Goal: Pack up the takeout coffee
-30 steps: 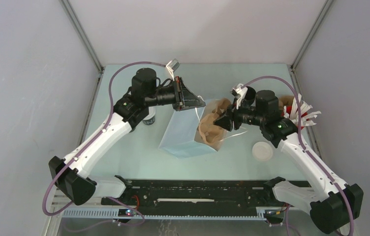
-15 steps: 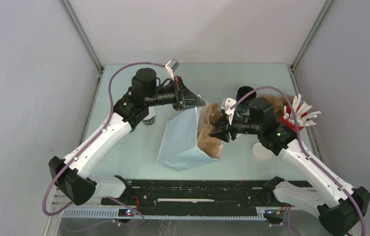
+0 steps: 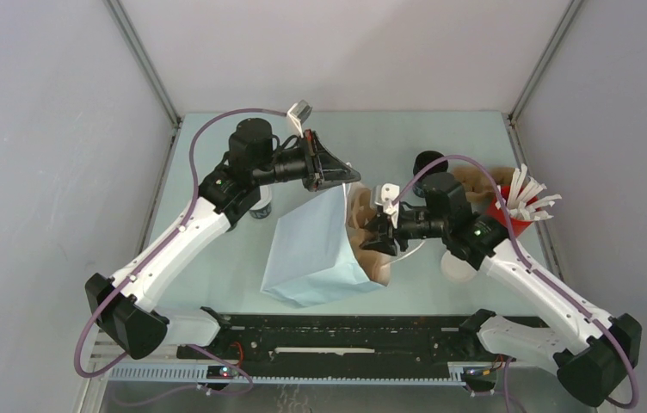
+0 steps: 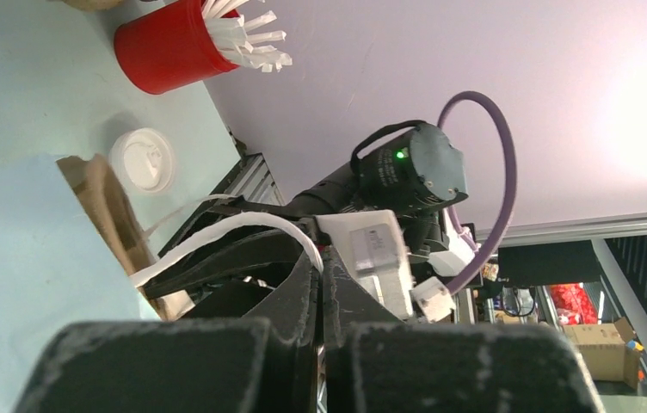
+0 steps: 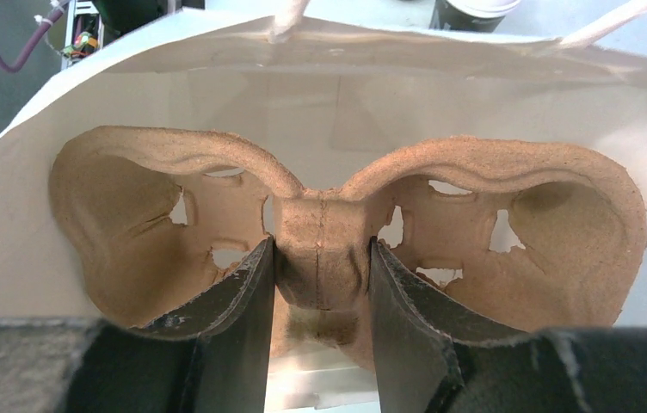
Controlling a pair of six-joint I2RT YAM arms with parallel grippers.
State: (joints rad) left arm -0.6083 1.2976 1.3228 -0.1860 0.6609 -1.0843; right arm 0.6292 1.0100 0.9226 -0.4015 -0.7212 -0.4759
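Observation:
A light blue paper bag lies tilted with its mouth to the right. My left gripper is shut on the bag's white handle and holds the mouth up. My right gripper is shut on the centre post of a brown pulp cup carrier. The carrier sits partly inside the bag's mouth, with the bag's white inside behind it. A black coffee cup stands at the back, behind my right arm. A white lid lies on the table to the right.
A red cup of white straws stands at the right, with another brown carrier beside it. A second cup stands under my left arm. The enclosure walls close in on both sides.
My right gripper has moved left and nearer with the carrier, pushing it into the bag's mouth. The bag's bottom has swung toward the near left. My left gripper has stayed put.

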